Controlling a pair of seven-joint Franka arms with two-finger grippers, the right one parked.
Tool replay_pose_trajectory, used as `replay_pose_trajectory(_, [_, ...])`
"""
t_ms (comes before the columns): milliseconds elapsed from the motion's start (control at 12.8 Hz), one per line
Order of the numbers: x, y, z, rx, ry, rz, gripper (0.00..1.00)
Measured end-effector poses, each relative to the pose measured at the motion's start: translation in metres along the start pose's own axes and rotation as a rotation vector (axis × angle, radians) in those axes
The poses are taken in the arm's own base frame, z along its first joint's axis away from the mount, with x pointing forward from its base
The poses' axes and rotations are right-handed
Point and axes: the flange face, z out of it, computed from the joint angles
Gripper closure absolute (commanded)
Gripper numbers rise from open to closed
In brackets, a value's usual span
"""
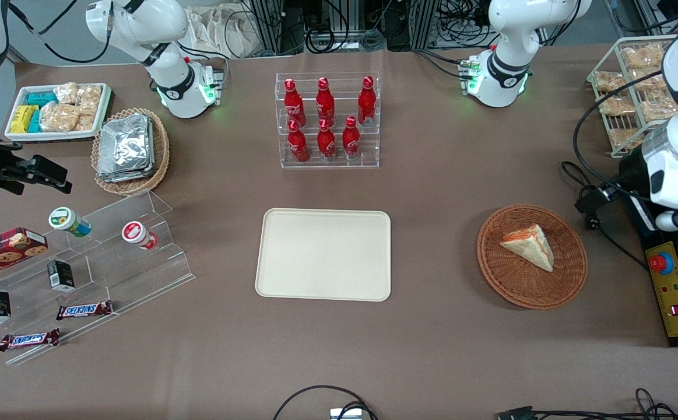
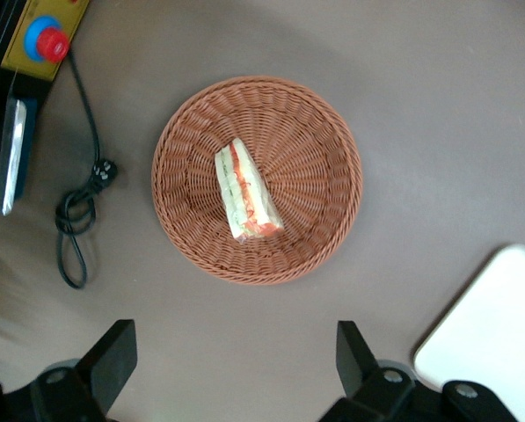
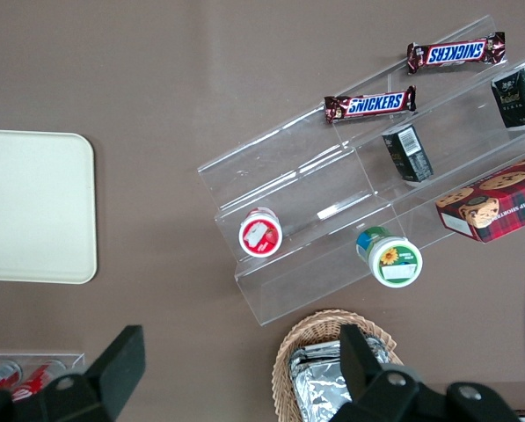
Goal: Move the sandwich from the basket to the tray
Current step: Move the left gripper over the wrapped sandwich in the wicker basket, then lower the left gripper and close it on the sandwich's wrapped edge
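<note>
Reddish-brown woven wicker, round and shallow: the basket at the working arm's end of the brown table, holding the triangular white-bread sandwich with its orange-red filling, lying a little off the basket's centre and resting on the weave. Not yet touched, not yet lifted. Well apart from it, near the table's middle, the flat cream-coloured rectangular plastic tray with rounded corners and nothing on it. High above the basket, seen from the left wrist camera, the left arm's gripper, black fingers spread wide with nothing between them, set nearer the basket's rim than the sandwich itself. Judged as the approach step, with descent, grasp, carry and release all remaining. Risks from here: soft bread squashed or torn by too hard a squeeze; layers sliding apart if pinched across the crust edges rather than across the flat bread faces; a fingertip catching the wicker rim or weave and dragging or tipping the light basket; a wedge slipping out mid-carry if gripped near its narrow tip; a drop short of the tray if released before crossing its low rim.
</note>
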Motion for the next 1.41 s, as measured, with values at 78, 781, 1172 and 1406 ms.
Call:
replay_pose_trajectory(78, [0.003, 0.001, 0.012, -0.002, 0.000, -0.064, 0.00])
replay_pose_trajectory(781, [0.009, -0.025, 0.159, -0.046, 0.045, -0.332, 0.00])
replay_pose_trajectory(1172, [-0.004, -0.033, 0.220, -0.048, 0.034, -0.343, 0.00])
replay_pose_trajectory(1406, [0.001, -0.029, 0.247, -0.068, 0.038, -0.361, 0.00])
